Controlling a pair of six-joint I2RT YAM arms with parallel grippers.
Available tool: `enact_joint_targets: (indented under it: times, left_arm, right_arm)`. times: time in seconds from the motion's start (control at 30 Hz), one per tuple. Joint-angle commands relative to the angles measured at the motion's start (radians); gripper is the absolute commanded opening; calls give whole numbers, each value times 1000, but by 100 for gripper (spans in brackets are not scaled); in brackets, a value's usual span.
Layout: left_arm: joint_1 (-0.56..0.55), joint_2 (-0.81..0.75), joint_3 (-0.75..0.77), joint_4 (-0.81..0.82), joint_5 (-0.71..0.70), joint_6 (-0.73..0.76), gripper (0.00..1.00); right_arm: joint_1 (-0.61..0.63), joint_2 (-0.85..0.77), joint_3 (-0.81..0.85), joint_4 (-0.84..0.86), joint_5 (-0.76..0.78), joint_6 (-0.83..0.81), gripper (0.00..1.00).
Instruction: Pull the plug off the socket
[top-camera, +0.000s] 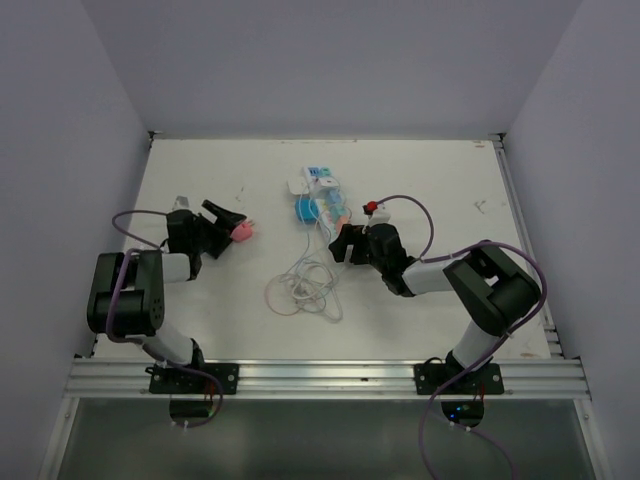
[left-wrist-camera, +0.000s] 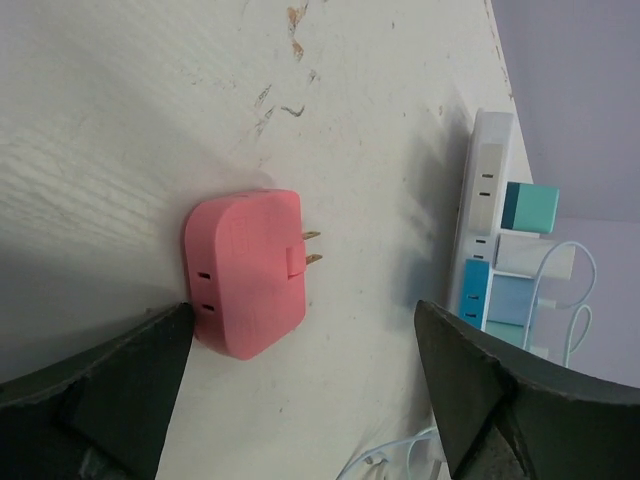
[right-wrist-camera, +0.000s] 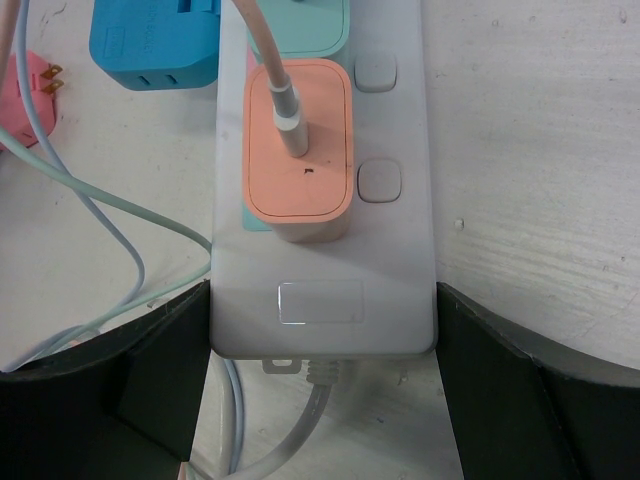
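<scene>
**Partly unplugged**

Found the pink plug (left-wrist-camera: 245, 272) lying loose on the table (left-wrist-camera: 150, 120), prongs bare, well apart from the socket (right-wrist-camera: 400, 250), between the spread fingers of the left gripper (left-wrist-camera: 300, 335), untouched by either. Saw the right gripper (right-wrist-camera: 322, 310) clamping the socket's near end. Noted an orange plug (right-wrist-camera: 320, 190) seated there, cable attached, a teal plug (right-wrist-camera: 325, 20) beyond. Judged one pull done, perhaps more left.
</scene>
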Motion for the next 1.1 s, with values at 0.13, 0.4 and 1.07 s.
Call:
enact_joint_targets:
  times: [0.13, 0.4, 1.07]
  left_arm:
    - [14, -216, -33, -233, -75, 105, 100]
    - [-46, -406, -37, -412, -134, 143, 97]
    - [-372, -37, 308, -359, -187, 28, 79]
  right_arm:
    - [-15, 9, -27, -134, -54, -20, 0]
    - [-14, 3, -33, -100, -137, -26, 0]
    - [-12, 20, -29, -59, -210, -35, 0]
